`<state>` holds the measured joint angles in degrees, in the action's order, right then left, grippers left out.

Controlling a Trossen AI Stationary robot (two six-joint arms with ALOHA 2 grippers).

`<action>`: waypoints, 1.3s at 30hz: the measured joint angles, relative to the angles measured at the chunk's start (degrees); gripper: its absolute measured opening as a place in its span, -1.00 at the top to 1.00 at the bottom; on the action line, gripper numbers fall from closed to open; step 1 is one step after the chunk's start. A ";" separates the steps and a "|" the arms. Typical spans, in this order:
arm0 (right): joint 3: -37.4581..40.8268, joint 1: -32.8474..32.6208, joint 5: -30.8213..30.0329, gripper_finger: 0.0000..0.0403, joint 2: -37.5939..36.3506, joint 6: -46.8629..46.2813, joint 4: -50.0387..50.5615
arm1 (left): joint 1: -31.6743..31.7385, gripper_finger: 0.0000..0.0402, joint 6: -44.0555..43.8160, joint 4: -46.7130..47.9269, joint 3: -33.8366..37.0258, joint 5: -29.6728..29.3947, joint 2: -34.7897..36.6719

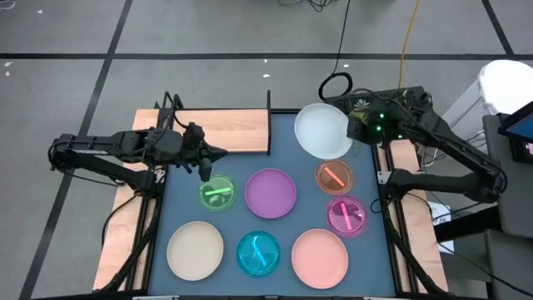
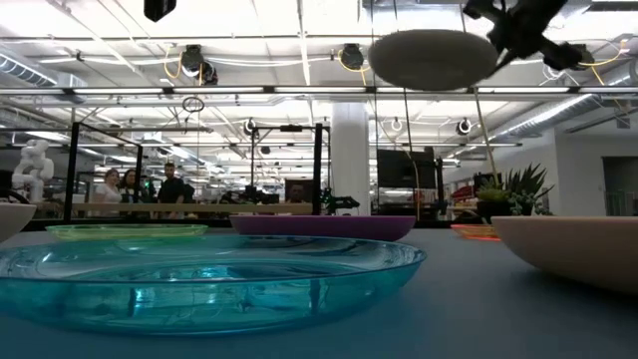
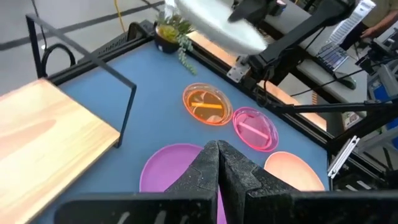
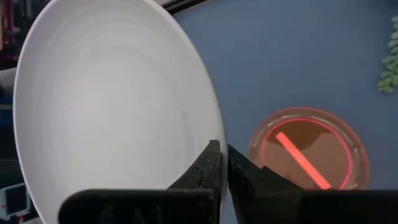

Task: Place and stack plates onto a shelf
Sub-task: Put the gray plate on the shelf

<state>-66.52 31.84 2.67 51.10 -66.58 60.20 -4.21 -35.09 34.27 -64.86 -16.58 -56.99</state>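
Two dark arms reach inward over a dark blue table (image 1: 283,229) from its left and right sides. The right arm bends from the right side toward the far right corner; its gripper (image 1: 356,127) is pinched shut on the rim of the white plate (image 1: 323,130), the largest plate, which hangs well above the surface with its face roughly level, as the low view shows (image 2: 431,58). The left arm stretches from the left side; its gripper (image 1: 218,153) has its fingers closed together and empty, hovering off the near right corner of the shelf (image 1: 233,129), above the gap between the shelf and the green plate (image 1: 217,193).

The shelf, a light wooden board with black uprights, lies along the far edge at the far left corner, its long axis running left to right; nothing rests on it.

Large plates on the surface: purple plate (image 1: 270,192) at the centre, cream plate (image 1: 195,249) at the near left, pink plate (image 1: 320,255) at the near right.

Small plates, each with a stripe: green left of the purple; teal plate (image 1: 258,252) at the near edge between cream and pink; orange plate (image 1: 334,176) and magenta plate (image 1: 346,215) along the right edge.

A small green plant (image 1: 361,107) stands at the far right corner.
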 joint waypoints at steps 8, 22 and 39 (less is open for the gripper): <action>-8.95 -5.37 -2.81 1.00 7.23 -0.98 0.04 | 0.00 0.98 -2.71 -0.06 0.00 0.00 -0.02; -19.27 -14.52 -8.83 1.00 16.37 -3.44 -2.38 | 0.24 0.54 -10.78 -1.56 -0.02 -1.80 0.00; -19.37 -21.71 -11.67 1.00 25.28 -3.15 -10.60 | 6.08 -0.10 -28.92 -11.49 -0.02 -1.64 0.00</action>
<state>-85.89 10.13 -8.99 76.38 -69.73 49.60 1.88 -64.01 22.78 -64.88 -18.22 -56.99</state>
